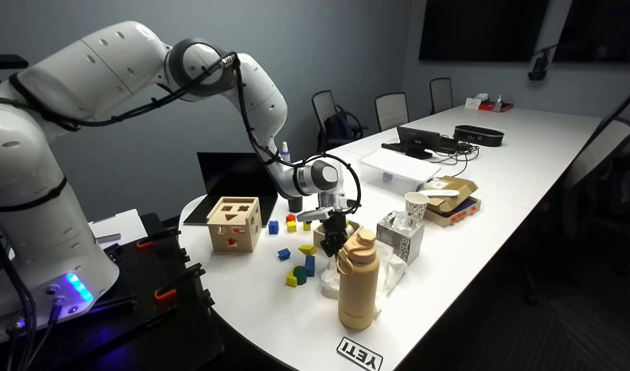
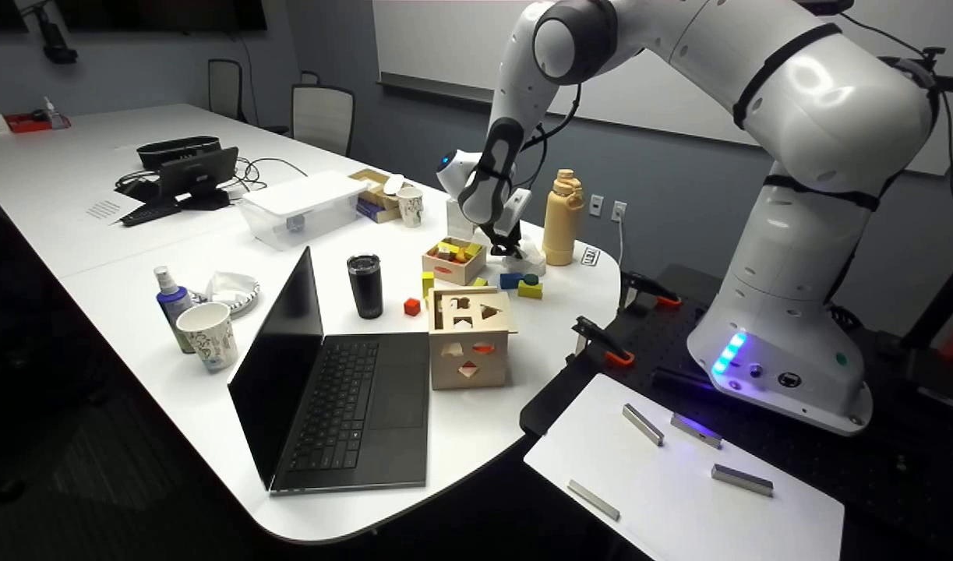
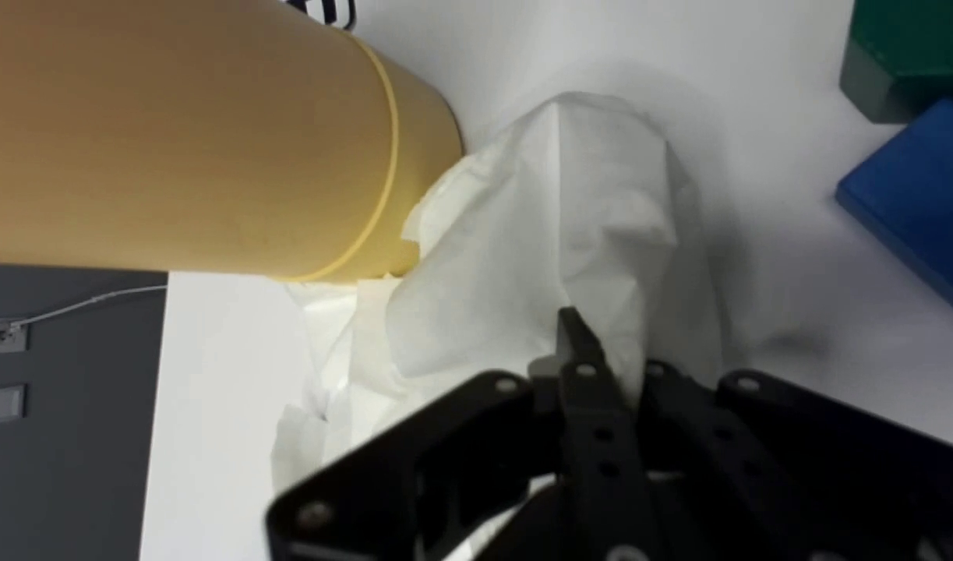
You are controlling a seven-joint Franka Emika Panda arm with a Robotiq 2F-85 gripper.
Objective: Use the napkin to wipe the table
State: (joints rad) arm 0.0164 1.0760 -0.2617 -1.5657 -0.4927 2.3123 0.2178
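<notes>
The long glossy white table [image 1: 242, 293] [image 2: 102, 312] runs away to the back in both exterior views. A crumpled white napkin [image 3: 507, 249] lies on it near its rounded end; it also shows in an exterior view [image 1: 393, 270], partly behind the bottle, and in the other exterior angle [image 2: 534, 259]. My gripper [image 3: 612, 362] points down at the table with its black fingers close together. It is shut on a fold of the napkin, which bunches up between the fingertips. The far part of the napkin touches the bottle's base in the wrist view.
A tan bottle [image 1: 360, 288] [image 3: 211, 148] stands close beside the napkin. Blue [image 3: 920, 202] and green [image 3: 912, 54] blocks lie on the opposite side. A tissue box [image 1: 401, 239], small wooden box [image 2: 445, 269], shape-sorter cube [image 2: 468, 358] and laptop [image 2: 351, 405] stand around.
</notes>
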